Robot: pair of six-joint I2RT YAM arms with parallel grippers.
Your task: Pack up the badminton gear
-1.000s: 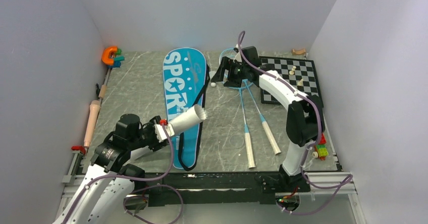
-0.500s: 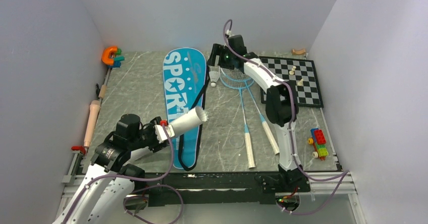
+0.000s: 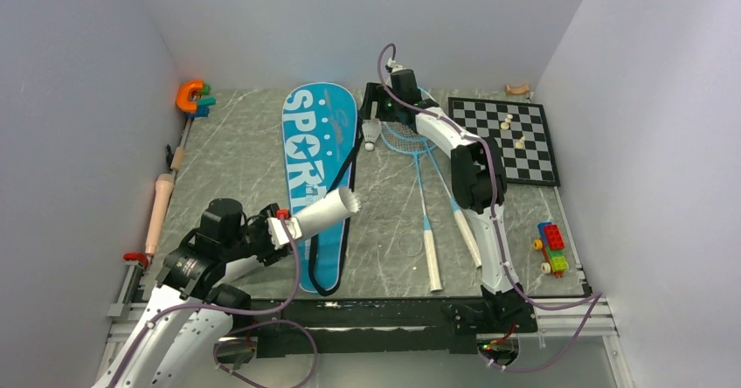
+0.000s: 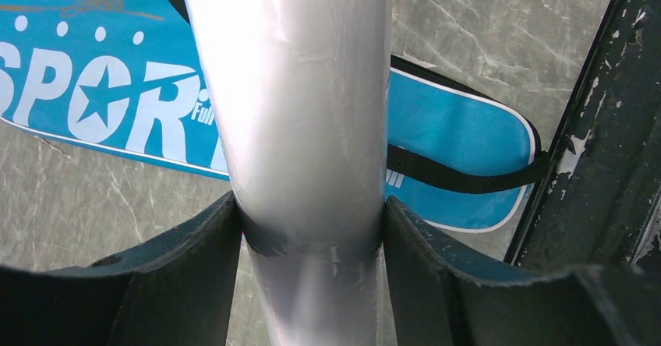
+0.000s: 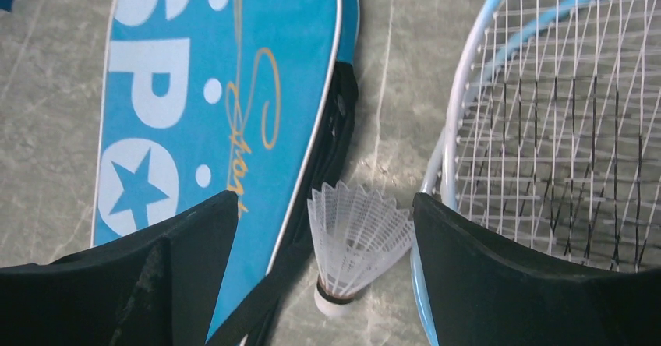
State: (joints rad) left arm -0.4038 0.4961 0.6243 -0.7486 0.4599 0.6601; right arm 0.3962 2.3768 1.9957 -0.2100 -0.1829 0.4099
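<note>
My left gripper [image 3: 284, 229] [image 4: 309, 210] is shut on the long white tube [image 3: 323, 209] [image 4: 296, 112] and holds it slanted above the lower part of the blue "SPORT" bag [image 3: 316, 156] [image 4: 93, 104]. At the far middle, my right gripper [image 3: 377, 113] [image 5: 323, 198] hangs open over a white shuttlecock [image 3: 371, 135] [image 5: 355, 241]. The shuttlecock rests on its side on the table between the bag's edge [image 5: 210, 89] and a racket head [image 5: 561, 112], touching neither finger. Two light-blue rackets [image 3: 421, 187] lie crossed to the right of the bag, handles toward me.
A chessboard [image 3: 515, 139] with a few pieces lies at the back right. An orange clamp [image 3: 188, 95] sits at the back left, and a wooden stick [image 3: 160, 204] lies along the left edge. Toy bricks [image 3: 550, 248] are at the near right.
The right arm has moved lower and farther back, above the shuttlecock beside the bag. The left arm and the tube have stayed still.
</note>
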